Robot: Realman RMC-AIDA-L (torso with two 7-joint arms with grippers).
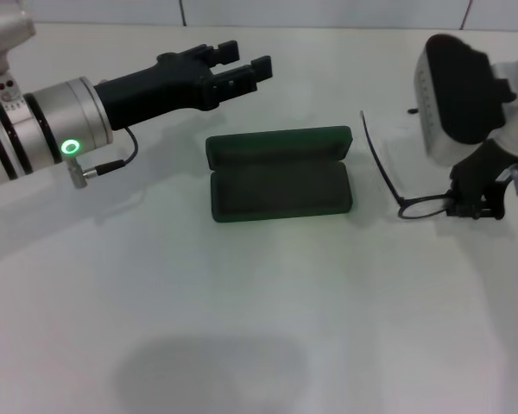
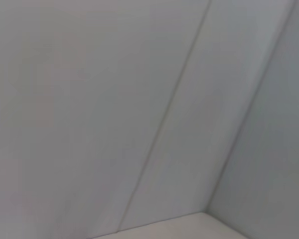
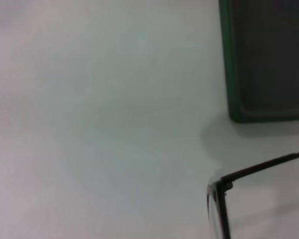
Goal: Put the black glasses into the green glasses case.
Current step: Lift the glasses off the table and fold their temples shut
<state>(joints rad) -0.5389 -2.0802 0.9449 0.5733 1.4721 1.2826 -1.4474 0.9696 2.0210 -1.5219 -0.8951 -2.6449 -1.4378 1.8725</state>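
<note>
Right now I see the green glasses case lying open mid-desk, lining up. My right claw is down on the black glasses just right of the case (apparently clamped on the frame). My left claw hovers behind the case, fingers apart.

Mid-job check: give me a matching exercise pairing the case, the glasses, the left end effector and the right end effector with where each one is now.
Things:
1. case
2. glasses
3. left end effector
4. right end effector

Places or states:
A. down at the glasses' frame
B. lying open mid-table
C. raised behind the case, fingers apart
D. on the table right of the case

Pairs: 1-B, 2-D, 3-C, 4-A
</note>
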